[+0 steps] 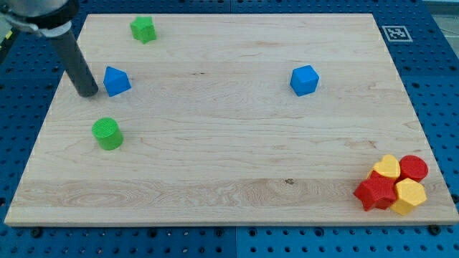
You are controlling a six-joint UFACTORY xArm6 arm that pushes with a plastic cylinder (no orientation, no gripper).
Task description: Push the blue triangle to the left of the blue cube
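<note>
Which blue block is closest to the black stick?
The blue triangle, at the view's left. My tip sits right beside its left side, while the blue cube is far off toward the view's right.

The arm comes in from the view's top-left corner, its bulky dark end hanging just past the board's top-left corner. From it the straight dark rod slants down and toward the view's right, and my tip (90,92) sits on the board close to the left edge, in its upper half.
</note>
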